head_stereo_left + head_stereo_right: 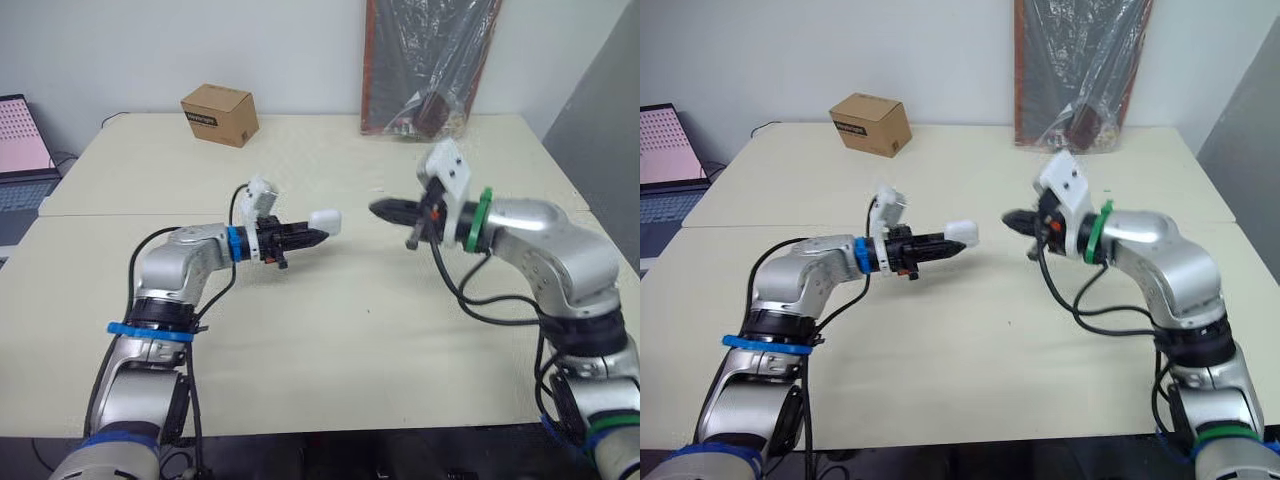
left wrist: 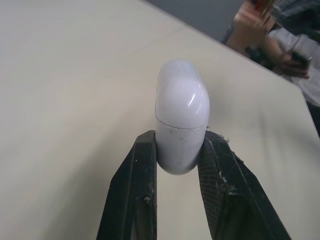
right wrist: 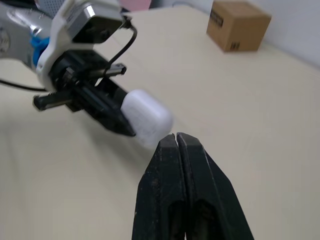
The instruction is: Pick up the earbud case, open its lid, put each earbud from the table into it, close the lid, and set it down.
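Note:
The white earbud case (image 1: 327, 220) hangs above the middle of the table, lid closed, held by its lower half between the black fingers of my left gripper (image 1: 312, 236). The left wrist view shows the case (image 2: 181, 122) pinched between both fingers (image 2: 135, 190), its lid seam visible. My right gripper (image 1: 378, 209) is shut with nothing in it, its tips a short way to the right of the case and pointing at it. In the right wrist view its fingertips (image 3: 176, 142) are pressed together just short of the case (image 3: 146, 117). No earbuds are visible on the table.
A small cardboard box (image 1: 219, 114) stands at the back left of the table (image 1: 330, 330). A dark board wrapped in plastic (image 1: 430, 60) leans on the wall at the back right. A laptop (image 1: 22, 150) sits at the far left edge. A person's hands show in the left wrist view (image 2: 272, 45).

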Robot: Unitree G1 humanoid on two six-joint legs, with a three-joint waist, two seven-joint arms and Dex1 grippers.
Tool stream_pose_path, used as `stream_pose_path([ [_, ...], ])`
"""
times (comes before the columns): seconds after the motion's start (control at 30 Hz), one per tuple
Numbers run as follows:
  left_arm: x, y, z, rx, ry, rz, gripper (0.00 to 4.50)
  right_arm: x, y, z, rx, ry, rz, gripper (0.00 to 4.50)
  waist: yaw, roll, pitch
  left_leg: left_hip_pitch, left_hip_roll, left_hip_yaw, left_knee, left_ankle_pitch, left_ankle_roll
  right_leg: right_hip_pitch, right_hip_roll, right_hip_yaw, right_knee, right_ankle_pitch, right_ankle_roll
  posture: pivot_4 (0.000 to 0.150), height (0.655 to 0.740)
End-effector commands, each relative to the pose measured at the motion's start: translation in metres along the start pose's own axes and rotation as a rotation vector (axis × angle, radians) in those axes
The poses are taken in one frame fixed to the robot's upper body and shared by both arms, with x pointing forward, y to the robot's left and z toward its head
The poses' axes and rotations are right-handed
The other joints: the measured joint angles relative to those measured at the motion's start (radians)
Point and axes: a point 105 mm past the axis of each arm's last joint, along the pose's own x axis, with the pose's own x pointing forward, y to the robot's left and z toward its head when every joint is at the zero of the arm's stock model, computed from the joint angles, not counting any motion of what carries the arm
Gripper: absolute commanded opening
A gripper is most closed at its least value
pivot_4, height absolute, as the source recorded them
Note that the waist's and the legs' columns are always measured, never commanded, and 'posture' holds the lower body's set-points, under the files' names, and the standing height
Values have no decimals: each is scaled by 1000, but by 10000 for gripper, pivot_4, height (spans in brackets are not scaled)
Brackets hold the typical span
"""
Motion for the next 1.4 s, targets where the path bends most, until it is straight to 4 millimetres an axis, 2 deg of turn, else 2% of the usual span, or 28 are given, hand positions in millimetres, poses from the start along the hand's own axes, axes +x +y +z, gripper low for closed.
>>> stream_pose_path([
  [0.03,6,-2,4,-58,37,-19,7564,-6,4,2,-17,-13,-5,278,-7,0,0,0,0,0,0,0,0,0,0,0,0,0,0,1500,7400],
  [0.13,10,1,-5,-171,98,-18,7564,-8,2,-9,1,0,-30,278,-10,0,0,2,0,0,0,0,0,0,1,0,1,0,0,1500,7400],
  [0.4,7,21,-29,-308,172,50,7564,-8,7,-15,10,-5,-26,278,-12,0,0,2,0,0,0,0,0,0,1,1,1,0,0,1500,7400],
  [0.6,7,31,-47,-304,208,99,7564,-6,15,-15,4,-10,-6,278,-8,0,0,1,0,0,0,0,0,0,1,0,0,0,0,1500,7400],
  [0.9,4,38,-54,-232,238,130,7564,-3,18,-14,-4,-10,18,278,-4,0,0,4,0,0,1,0,0,3,1,1,1,-1,2,1500,7400],
  [0.97,2,39,-57,-212,259,142,14846,-3,18,-15,-5,-7,19,0,-4,0,0,5,0,0,1,1,0,3,1,1,1,-1,2,1500,7400],
  [1.3,-27,58,-63,-169,281,276,43122,0,19,-17,-8,0,34,0,-18,0,0,11,1,1,0,2,3,6,2,2,2,0,3,1500,7400],
  [1.4,-50,58,-64,-159,291,299,43122,0,20,-17,-12,-2,46,0,-36,0,0,14,2,1,-1,2,3,9,3,3,2,-1,3,1500,7400],
])
